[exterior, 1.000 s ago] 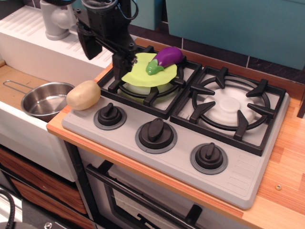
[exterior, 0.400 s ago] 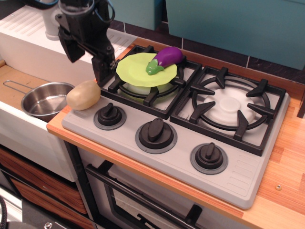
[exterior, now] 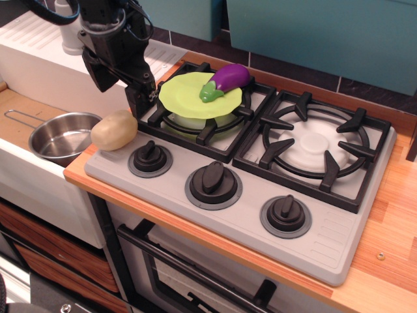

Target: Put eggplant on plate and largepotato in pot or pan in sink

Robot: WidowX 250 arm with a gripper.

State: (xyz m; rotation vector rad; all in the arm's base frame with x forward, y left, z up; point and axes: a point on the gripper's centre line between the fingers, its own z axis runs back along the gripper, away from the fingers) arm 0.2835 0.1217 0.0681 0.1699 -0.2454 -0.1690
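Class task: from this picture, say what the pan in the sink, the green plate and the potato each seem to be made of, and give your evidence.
pan: looks like polished steel, given its mirror-like grey sheen and thin wire handle.
plate: probably plastic, with uniform lime colour and a thin wavy rim.
potato: likely a moulded plastic toy, with smooth, even tan skin and a soft highlight.

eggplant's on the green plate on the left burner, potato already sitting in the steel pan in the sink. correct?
Not quite. The eggplant is on the green plate on the left burner, but the potato isn't in the steel pan. It lies on the stove's front-left corner, beside the pan, which sits empty in the sink. The observation.image view shows it.
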